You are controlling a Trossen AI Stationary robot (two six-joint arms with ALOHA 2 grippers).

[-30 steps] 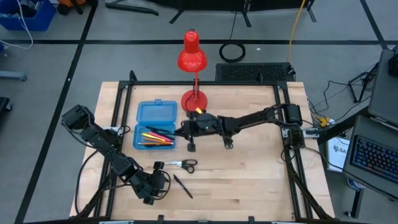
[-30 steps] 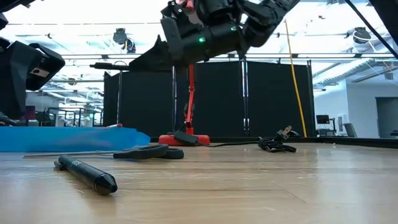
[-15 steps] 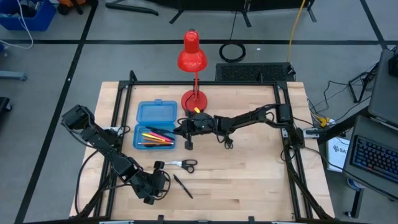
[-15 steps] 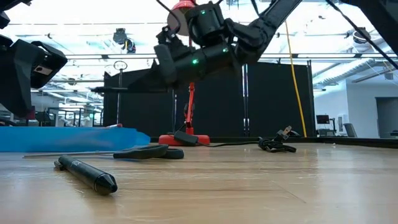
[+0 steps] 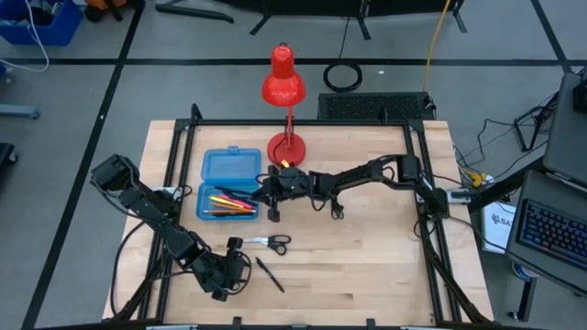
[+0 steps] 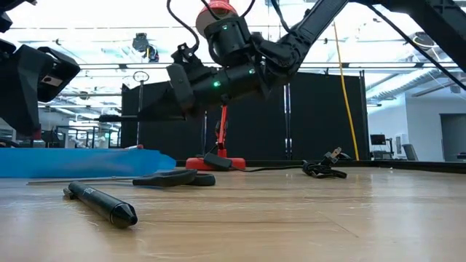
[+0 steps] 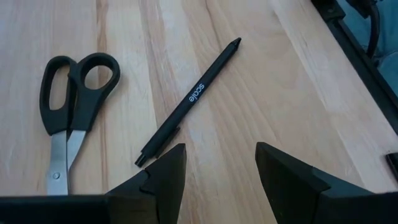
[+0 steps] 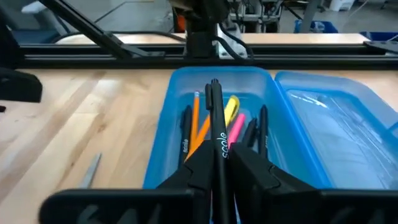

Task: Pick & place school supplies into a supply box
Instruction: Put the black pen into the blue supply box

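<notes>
A black pen (image 8: 217, 134) is clamped in the right gripper (image 5: 273, 194), aimed at nine o'clock above the box (image 5: 228, 200) for lengthwise dropping. The left gripper (image 7: 217, 180) is half open over the loose pen (image 7: 189, 101) and scissors (image 7: 69, 106).

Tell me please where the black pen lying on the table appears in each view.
High view: the black pen lies near the front edge, right of the left gripper.
Low view: front left.
Left wrist view: centre, slanted.
Right wrist view: not in it.
Shared landmark: the scissors beside it.
</notes>
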